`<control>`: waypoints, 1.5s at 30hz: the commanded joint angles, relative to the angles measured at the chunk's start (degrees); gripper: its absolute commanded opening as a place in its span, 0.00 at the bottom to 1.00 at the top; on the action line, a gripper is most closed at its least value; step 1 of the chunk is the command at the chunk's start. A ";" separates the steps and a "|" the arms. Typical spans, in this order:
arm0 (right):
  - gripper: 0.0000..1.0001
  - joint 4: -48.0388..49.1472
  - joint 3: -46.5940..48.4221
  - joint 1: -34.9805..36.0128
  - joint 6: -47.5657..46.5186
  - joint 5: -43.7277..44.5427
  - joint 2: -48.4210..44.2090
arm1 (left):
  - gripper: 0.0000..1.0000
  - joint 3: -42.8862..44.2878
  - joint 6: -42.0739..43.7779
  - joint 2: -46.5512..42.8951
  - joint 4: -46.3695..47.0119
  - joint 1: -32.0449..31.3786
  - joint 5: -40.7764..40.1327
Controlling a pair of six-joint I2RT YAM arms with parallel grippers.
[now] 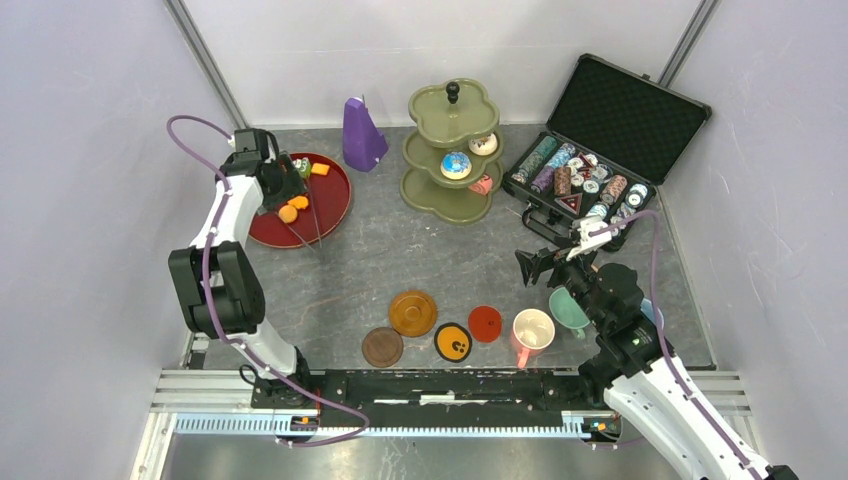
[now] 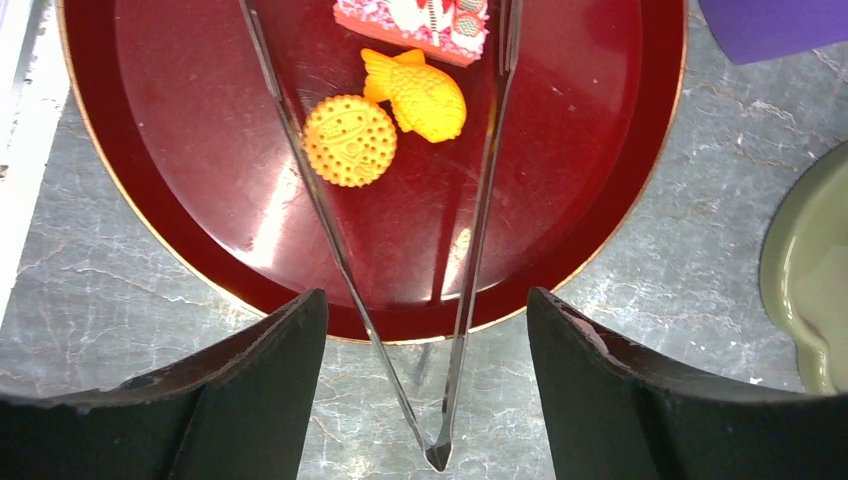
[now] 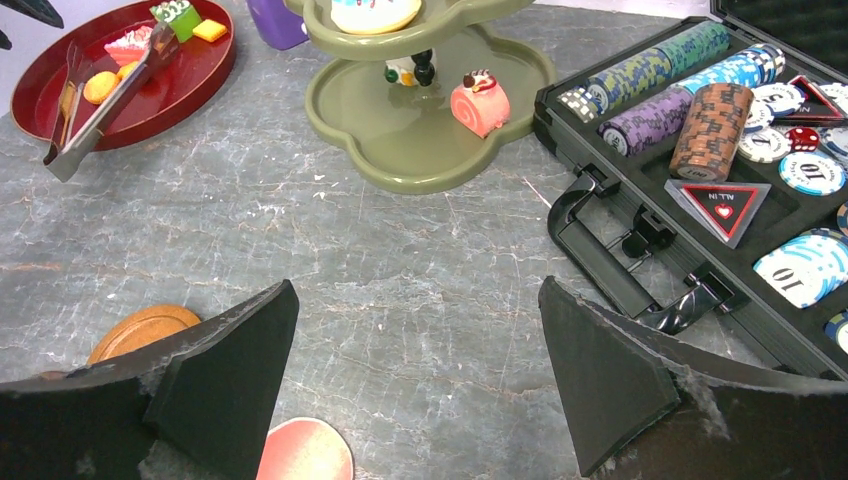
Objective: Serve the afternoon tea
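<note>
two orange pastries — a round biscuit [image 2: 350,140] and a fish-shaped cake [image 2: 425,95] — are framed on the red tray [image 2: 200,210] by metal tongs [image 2: 318,200] whose hinge end points at the left gripper [image 2: 425,310]. its jaws are held apart astride that hinge, nothing gripped; the right gripper [image 3: 415,290] is spread wide, empty, well away.

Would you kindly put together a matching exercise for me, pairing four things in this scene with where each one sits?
Things:
1 fish-shaped pastry
2 pink roll cake
3 poker chips
4 pink mug

Places:
A inside the black case
B on the table beside the coasters
C on the red tray
D bottom tier of the green stand

Pairs: 1-C, 2-D, 3-A, 4-B
</note>
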 commanded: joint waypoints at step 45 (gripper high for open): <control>0.98 2.86 -1.64 -0.19 0.23 0.24 -1.02 | 0.86 -8.36 -5.12 5.59 4.05 -6.33 -10.94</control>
